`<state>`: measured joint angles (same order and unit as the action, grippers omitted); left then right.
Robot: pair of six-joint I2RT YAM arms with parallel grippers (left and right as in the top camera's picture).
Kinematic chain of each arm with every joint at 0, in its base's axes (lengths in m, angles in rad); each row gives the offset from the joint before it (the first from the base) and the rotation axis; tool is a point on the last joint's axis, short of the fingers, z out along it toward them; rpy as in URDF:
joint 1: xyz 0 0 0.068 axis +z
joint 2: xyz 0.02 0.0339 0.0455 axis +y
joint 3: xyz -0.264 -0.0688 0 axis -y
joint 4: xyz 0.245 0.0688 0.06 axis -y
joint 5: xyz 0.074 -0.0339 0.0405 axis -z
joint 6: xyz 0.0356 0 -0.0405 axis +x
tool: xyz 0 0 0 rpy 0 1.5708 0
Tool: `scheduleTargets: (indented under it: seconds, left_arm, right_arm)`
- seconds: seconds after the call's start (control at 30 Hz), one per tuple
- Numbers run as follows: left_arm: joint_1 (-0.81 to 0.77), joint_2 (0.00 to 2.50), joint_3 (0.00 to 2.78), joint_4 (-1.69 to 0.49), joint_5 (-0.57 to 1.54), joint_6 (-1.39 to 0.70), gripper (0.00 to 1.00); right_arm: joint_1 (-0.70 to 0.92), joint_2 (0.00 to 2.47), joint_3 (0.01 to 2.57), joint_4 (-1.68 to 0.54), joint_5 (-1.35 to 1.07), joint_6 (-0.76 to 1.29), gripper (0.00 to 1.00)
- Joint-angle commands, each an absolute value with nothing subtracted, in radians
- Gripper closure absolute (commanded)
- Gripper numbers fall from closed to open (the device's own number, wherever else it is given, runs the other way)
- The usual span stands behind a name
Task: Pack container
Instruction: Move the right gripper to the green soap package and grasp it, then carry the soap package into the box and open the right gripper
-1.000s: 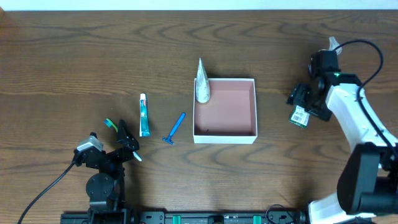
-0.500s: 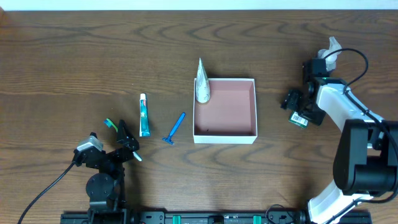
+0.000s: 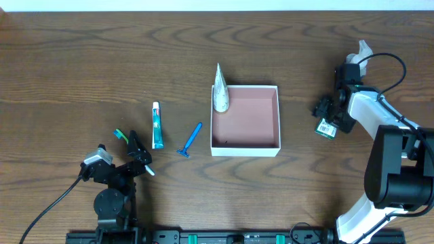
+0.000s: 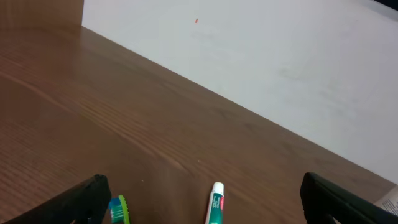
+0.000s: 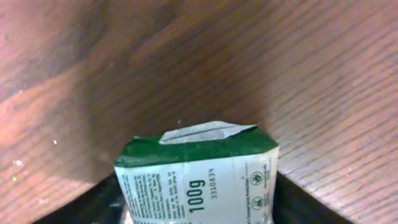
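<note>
Well right of the container (image 3: 245, 150), a green packet (image 3: 326, 127) is partly covered by the right gripper (image 3: 331, 115). In the right wrist view its lower part is cut off, and whether the dark, blurred fingers (image 5: 81, 205) press it cannot be told. Left of the container, the toothpaste tube (image 4: 215, 208) and the toothbrush (image 4: 119, 210) are cropped by the left wrist view's lower edge.

Dark wood-grain table (image 3: 81, 54) w/ plain white wall (image 4: 280, 62) behind.
</note>
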<state>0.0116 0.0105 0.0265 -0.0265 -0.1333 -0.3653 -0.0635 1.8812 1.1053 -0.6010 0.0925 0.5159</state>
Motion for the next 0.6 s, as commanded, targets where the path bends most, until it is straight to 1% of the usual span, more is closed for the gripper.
scheduleTargets:
  seconds: [0.0,0.07,0.1,0.17,0.4,0.57]
  left_arm:
    - [0.01,0.005,0.004,-0.062,-0.139,-0.356,0.02]
    - [0.01,0.005,0.004,-0.062,-0.139,-0.356,0.02]
    - [0.01,0.005,0.004,-0.062,-0.139,-0.356,0.02]
    - [0.01,0.005,0.004,-0.062,-0.139,-0.356,0.02]
    - [0.01,0.005,0.004,-0.062,-0.139,-0.356,0.02]
    - [0.01,0.005,0.004,-0.062,-0.139,-0.356,0.02]
  right_arm:
    - [-0.066,1.925,1.101,-0.601,0.07,0.519,0.47]
    - [-0.066,1.925,1.101,-0.601,0.069,0.515,0.57]
    - [-0.066,1.925,1.101,-0.602,0.069,0.515,0.6]
    - [-0.066,1.924,1.102,-0.6,0.048,0.497,0.64]
    - [-0.066,1.905,1.105,-0.596,-0.044,0.457,0.65]
    - [-0.066,1.806,1.106,-0.6,-0.128,0.423,0.64]
